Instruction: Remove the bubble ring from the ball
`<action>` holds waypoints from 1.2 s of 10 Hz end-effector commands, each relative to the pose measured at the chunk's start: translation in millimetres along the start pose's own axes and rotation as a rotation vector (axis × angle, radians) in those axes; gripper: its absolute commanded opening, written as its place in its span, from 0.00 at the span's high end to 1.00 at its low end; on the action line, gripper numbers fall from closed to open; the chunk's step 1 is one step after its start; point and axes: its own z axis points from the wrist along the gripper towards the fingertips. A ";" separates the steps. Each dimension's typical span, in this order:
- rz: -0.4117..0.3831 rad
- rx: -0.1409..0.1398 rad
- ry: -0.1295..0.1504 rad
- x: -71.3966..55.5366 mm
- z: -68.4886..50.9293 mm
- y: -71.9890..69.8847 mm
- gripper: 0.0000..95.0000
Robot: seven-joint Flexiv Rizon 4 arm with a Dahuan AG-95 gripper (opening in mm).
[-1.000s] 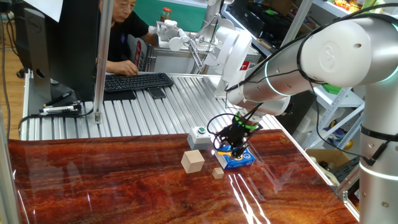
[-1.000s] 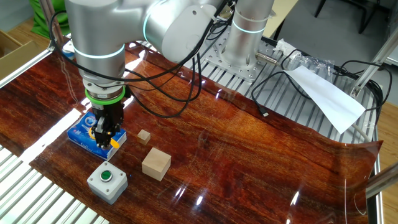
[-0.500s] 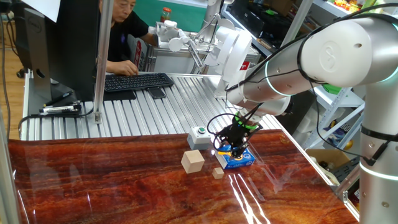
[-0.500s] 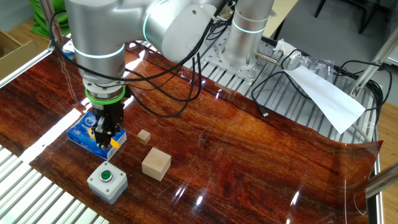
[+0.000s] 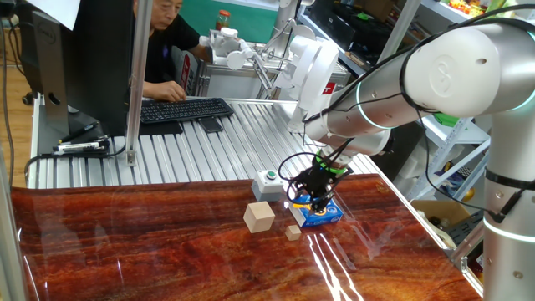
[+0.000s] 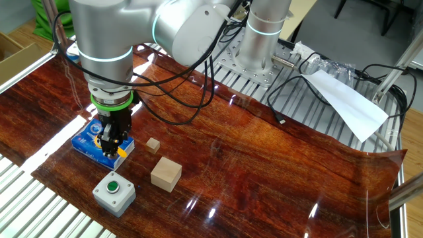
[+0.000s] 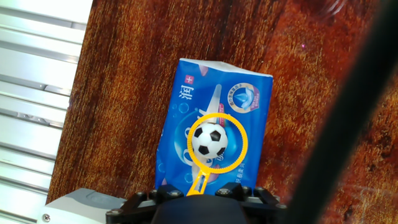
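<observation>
In the hand view the yellow-orange bubble ring (image 7: 245, 144) lies around the small soccer-patterned ball (image 7: 209, 141), which rests on the flat blue pack (image 7: 217, 87). The ring's short stem runs down between my gripper's (image 7: 199, 191) two dark fingers, which are closed in on it. In one fixed view my gripper (image 5: 316, 198) is low over the blue pack (image 5: 328, 216), and in the other fixed view it (image 6: 109, 147) stands on the pack (image 6: 84, 142) too. The ball is hidden behind the fingers in both fixed views.
A grey box with a green button (image 5: 267, 183) (image 6: 114, 192) stands close beside the pack. A large wooden cube (image 5: 259, 216) (image 6: 166, 173) and a small one (image 5: 292, 233) (image 6: 153, 145) lie nearby on the wooden tabletop. A person sits at a keyboard (image 5: 182, 109) behind the table.
</observation>
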 end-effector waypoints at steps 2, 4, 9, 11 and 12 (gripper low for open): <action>0.000 0.000 0.000 0.0 0.1 0.2 0.40; -0.022 -0.009 -0.008 1.6 13.1 -0.7 0.60; -0.039 -0.007 -0.013 1.6 13.3 -0.7 0.80; -0.049 -0.004 -0.016 1.5 12.6 -0.7 0.80; -0.056 -0.001 -0.014 1.4 10.6 -0.7 1.00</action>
